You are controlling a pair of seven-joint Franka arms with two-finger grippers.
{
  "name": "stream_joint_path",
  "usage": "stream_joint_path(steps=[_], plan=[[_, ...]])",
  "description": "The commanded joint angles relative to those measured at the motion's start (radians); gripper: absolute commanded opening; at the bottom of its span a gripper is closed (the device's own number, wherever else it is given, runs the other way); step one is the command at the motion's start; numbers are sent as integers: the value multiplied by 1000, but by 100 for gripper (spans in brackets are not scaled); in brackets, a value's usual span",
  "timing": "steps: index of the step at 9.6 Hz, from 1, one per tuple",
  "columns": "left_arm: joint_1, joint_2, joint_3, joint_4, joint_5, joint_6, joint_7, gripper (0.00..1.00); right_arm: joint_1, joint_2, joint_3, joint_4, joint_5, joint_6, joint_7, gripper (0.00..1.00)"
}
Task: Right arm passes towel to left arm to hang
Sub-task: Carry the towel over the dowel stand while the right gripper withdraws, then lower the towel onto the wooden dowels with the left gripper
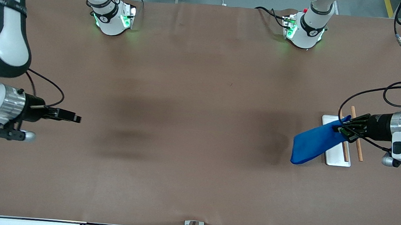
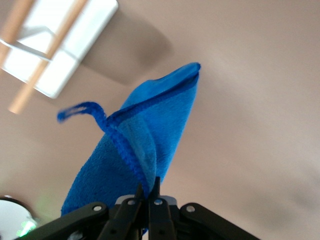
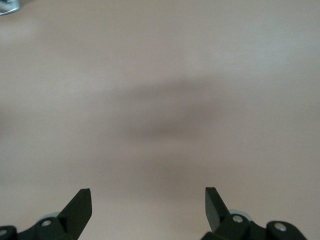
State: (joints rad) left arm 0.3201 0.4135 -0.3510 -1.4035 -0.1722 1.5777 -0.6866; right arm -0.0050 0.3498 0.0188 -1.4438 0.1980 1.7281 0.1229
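The bright blue towel (image 1: 311,145) hangs in the air from my left gripper (image 1: 339,129), which is shut on one of its edges. It droops over the table just beside the white rack base (image 1: 336,157). In the left wrist view the towel (image 2: 145,140) is pinched between the closed fingertips of the left gripper (image 2: 148,188), and its small corner loop (image 2: 80,110) sticks out to one side. My right gripper (image 1: 76,118) hovers over the right arm's end of the table. The right wrist view shows the right gripper (image 3: 148,200) open, with only bare table between its fingers.
A white base plate with two thin wooden rods (image 1: 356,137) stands at the left arm's end of the table, under the left gripper. The same rack (image 2: 55,50) shows in the left wrist view. Brown table surface (image 1: 192,126) spreads between the two arms.
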Motion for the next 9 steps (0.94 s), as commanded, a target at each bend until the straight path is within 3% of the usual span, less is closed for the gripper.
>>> stream_joint_path(steps=[1, 2, 4, 6, 9], plan=[[-1, 8, -2, -34, 136, 5, 1, 0, 22, -89, -8, -21, -147, 1, 87, 100], [-1, -1, -2, -54, 195, 5, 2, 0, 16, -127, -11, -20, -169, -2, 80, 100], [-1, -2, -2, -65, 221, -11, -17, 0, 7, -179, -19, 5, -297, -8, 17, 100], [10, -5, 4, -63, 227, -31, 4, 0, -65, -199, -10, 58, -258, -50, 23, 100], [36, 4, 6, -66, 263, -31, 82, 0, -73, -268, -13, 51, -255, -108, 24, 100]])
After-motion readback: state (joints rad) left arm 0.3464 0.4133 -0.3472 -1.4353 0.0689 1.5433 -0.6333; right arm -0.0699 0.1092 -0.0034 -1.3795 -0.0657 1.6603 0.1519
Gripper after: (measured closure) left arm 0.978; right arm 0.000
